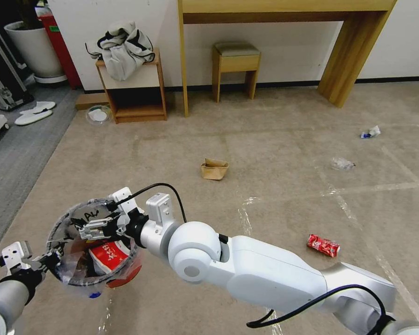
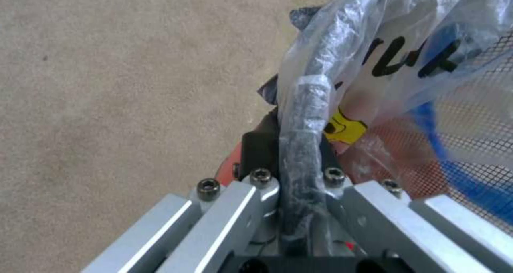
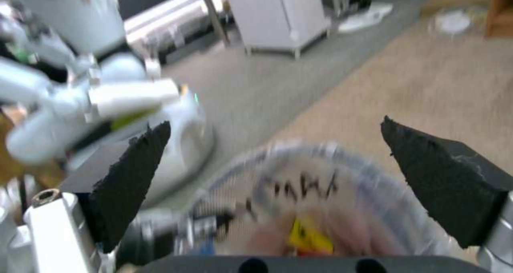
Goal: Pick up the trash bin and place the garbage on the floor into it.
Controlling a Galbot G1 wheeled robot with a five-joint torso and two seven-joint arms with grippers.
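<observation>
Two grippers meet at seven o'clock: the left gripper (image 1: pixel 51 257) pinches the trash bin (image 1: pixel 94 249) rim, carrying it above the floor (image 1: pixel 274 153), while the right gripper (image 1: pixel 94 229) hovers wide open, empty, over its mouth.

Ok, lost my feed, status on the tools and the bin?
Left tool shut on trash bin rim. Right tool open over bin. Red can, brown paper bag on floor.

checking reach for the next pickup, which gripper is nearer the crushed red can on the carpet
Right. The right gripper hangs open over the trash bin; the left gripper clamps the bin's left rim, farther from the red can.
</observation>
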